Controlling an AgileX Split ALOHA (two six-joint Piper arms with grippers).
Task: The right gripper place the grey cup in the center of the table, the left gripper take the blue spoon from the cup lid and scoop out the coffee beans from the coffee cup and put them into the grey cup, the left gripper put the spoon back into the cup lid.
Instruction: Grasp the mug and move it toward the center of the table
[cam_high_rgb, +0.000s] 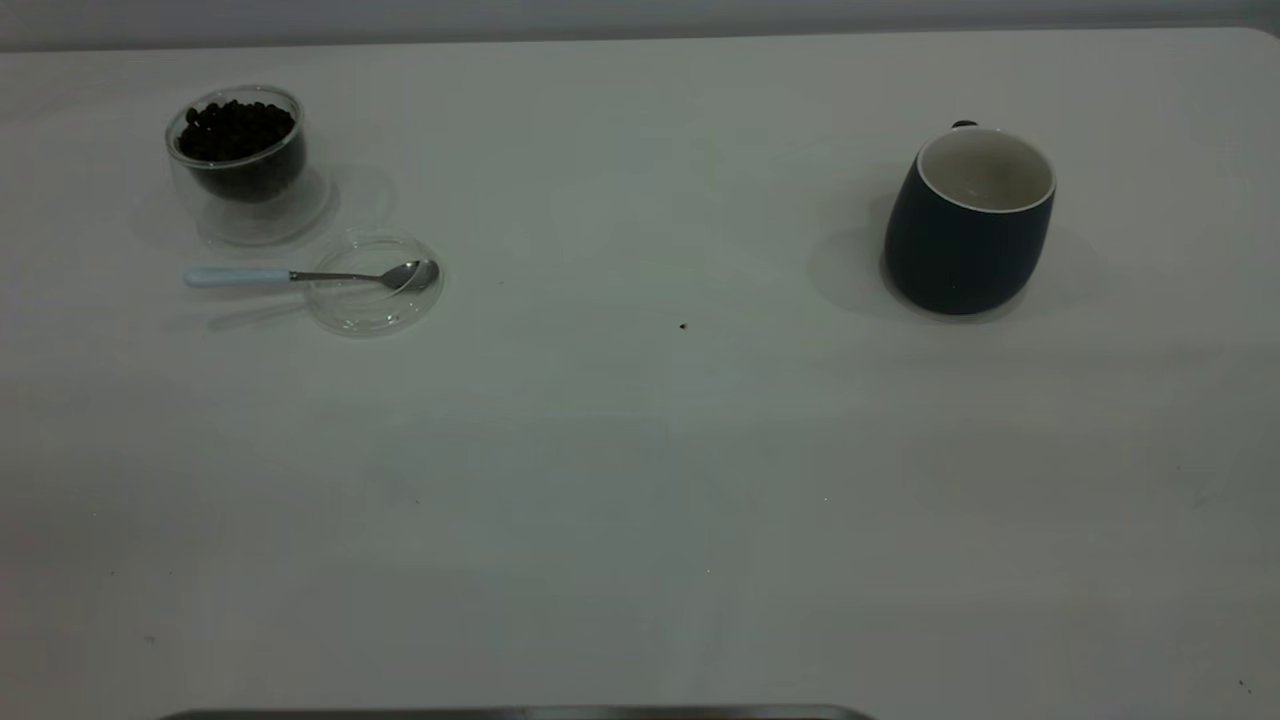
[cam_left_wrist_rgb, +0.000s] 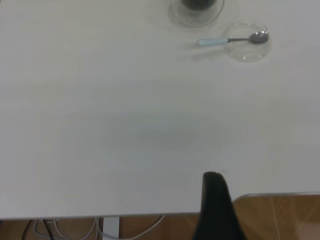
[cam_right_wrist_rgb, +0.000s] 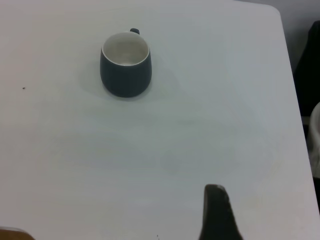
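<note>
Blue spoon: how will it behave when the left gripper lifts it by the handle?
The spoon looks rigid, with a metal bowl and neck, so it should not flex. Its bowl rests in the lid while the handle overhangs the table, so it may pivot on the rim. The thin, smooth handle could probably slip or twist in the grip.

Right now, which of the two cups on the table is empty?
The dark blue-grey mug on the right side is empty; its white inside shows bare. The small clear glass cup at the far left is filled with dark coffee beans.
</note>
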